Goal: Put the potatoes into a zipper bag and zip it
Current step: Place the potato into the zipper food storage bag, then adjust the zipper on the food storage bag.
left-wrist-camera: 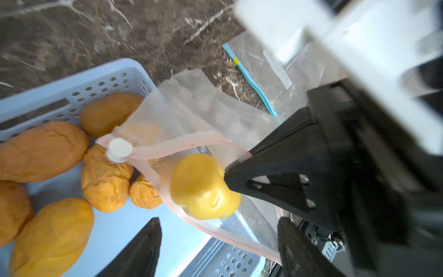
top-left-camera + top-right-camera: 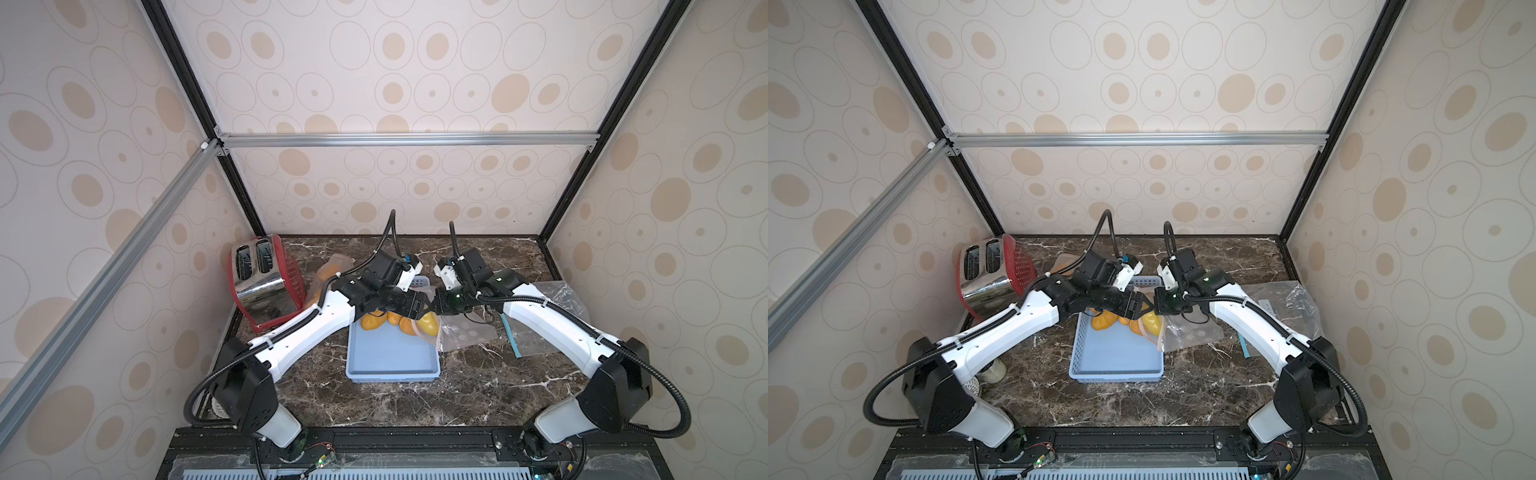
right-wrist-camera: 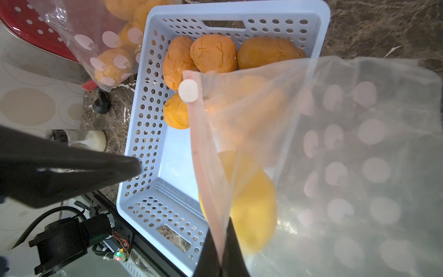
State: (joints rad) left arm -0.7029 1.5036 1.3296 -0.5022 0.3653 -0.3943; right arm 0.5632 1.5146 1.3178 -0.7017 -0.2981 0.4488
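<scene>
Several orange-tan potatoes (image 3: 213, 52) (image 1: 43, 151) lie at the far end of a light blue perforated basket (image 2: 390, 361) (image 2: 1115, 361). A clear zipper bag (image 3: 347, 148) with pale dots, a pink zip track and a white slider (image 3: 188, 91) hangs over the basket's right wall. My right gripper (image 3: 221, 259) (image 2: 436, 309) is shut on the bag's pink rim. A yellow potato (image 1: 203, 189) (image 3: 254, 211) (image 2: 430, 324) sits in the bag's mouth. My left gripper (image 1: 219, 249) (image 2: 426, 305) hovers just short of it, open, with nothing between its fingers.
A red and chrome toaster (image 2: 262, 282) stands at the back left. Beside it lies another dotted bag (image 3: 112, 60) holding potatoes. A flat clear bag with a blue zip (image 2: 552, 316) (image 1: 251, 76) lies right of the basket. A white jar (image 2: 994, 370) stands near the left arm's base.
</scene>
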